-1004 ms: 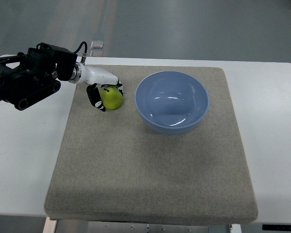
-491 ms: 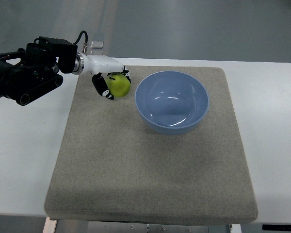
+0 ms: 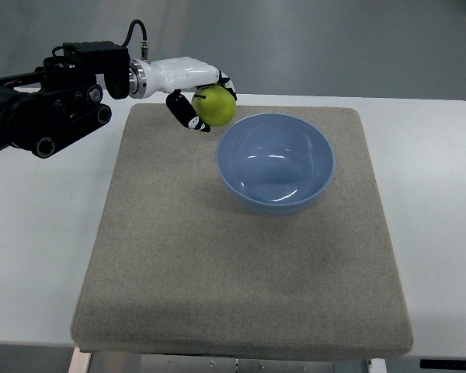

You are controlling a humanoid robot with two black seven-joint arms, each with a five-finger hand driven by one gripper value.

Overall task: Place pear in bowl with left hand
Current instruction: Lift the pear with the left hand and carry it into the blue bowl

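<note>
A yellow-green pear point(image 3: 215, 106) hangs in the air above the mat's far edge, just left of the bowl's rim. My left hand point(image 3: 200, 99), white with black fingertips, is shut on it, its fingers curled around the fruit from above and from the left. The black left arm point(image 3: 46, 113) reaches in from the picture's left edge. A light blue bowl point(image 3: 275, 162) stands upright and empty on the far middle of the mat. The right arm does not show.
A grey-brown felt mat point(image 3: 233, 264) covers most of the white table point(image 3: 39, 256). A small clear block point(image 3: 146, 71) lies at the table's far edge behind the hand. Grey floor lies beyond.
The left hand has lifted the pear off the mat and carried it up and to the right, from beside the bowl's left to just off its far-left rim.
</note>
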